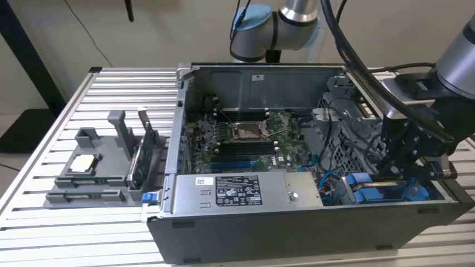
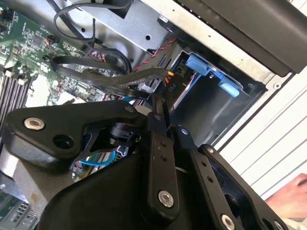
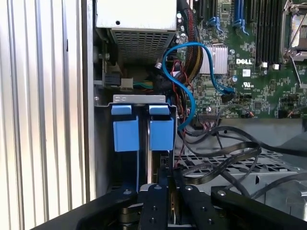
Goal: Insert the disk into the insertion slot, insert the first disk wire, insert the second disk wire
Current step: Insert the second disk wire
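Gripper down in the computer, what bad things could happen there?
The gripper sits low in the case beside the blue carriers. Loose black cables loop right next to it, so it might snag or tug one. The blue cable hangs nearby and could catch too. The green board is close, so a bump might hurt it.
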`<state>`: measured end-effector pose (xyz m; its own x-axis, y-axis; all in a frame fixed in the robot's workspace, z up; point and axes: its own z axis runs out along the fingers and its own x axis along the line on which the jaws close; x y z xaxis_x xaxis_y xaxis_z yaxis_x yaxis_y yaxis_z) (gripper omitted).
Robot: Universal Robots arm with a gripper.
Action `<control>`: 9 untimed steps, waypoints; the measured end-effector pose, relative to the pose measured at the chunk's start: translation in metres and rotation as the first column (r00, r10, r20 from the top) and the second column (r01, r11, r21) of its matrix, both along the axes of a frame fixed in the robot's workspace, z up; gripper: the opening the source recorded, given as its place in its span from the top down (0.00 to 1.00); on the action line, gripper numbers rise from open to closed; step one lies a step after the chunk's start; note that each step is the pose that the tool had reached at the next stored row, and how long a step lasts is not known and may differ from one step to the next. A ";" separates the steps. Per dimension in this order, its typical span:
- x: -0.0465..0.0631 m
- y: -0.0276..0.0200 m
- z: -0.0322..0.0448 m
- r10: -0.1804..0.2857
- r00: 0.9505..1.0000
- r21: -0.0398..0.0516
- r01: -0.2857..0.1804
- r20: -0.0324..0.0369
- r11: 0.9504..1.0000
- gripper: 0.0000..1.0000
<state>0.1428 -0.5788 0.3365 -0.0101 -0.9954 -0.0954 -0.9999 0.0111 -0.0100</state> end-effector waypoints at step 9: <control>0.000 0.0000 0.0207 0.000 1.000 0.002 0.000 0.000 1.000 0.76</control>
<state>0.1428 -0.5788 0.3572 -0.0105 -0.9952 -0.0970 -0.9999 0.0115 -0.0102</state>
